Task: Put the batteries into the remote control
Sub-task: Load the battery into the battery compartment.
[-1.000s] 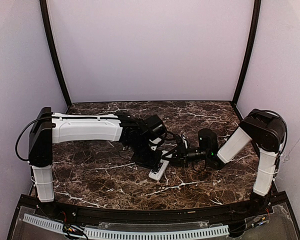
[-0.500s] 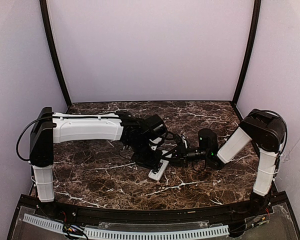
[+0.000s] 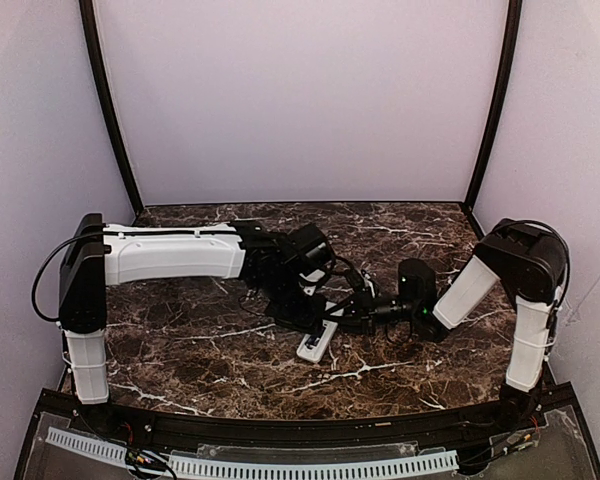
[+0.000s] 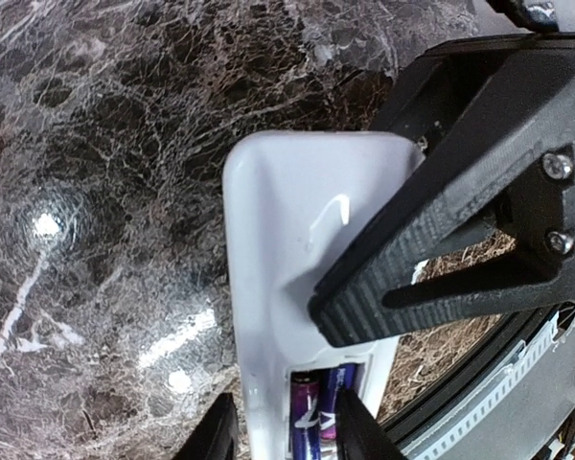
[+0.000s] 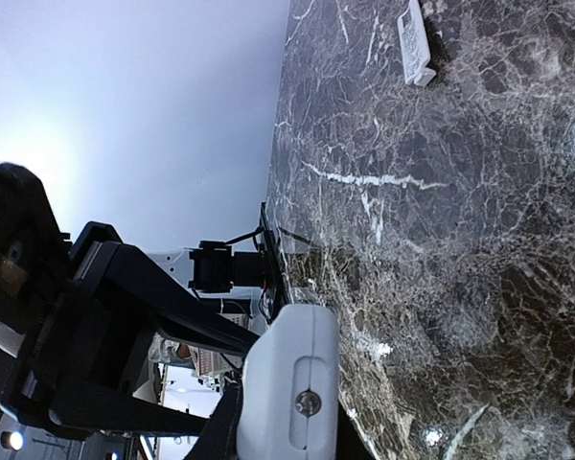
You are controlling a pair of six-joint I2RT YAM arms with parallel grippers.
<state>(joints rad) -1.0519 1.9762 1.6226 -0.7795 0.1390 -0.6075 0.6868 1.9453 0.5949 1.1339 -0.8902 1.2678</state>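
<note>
Remote control [image 3: 317, 343] lies diagonally (back up), near end leftward.

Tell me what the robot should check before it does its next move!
1. Both batteries in the remote control bay: ok, two purple ones lie side by side.
2. Batteries pushed fully down: cannot tell, only their ends show.
3. Right gripper clamping the remote control: ok, shut on it.
4. Left gripper open: ok, fingers apart, one on either side of the bay.
5. Cover within reach: cannot tell; a white ribbed piece lies apart on the table.
</note>
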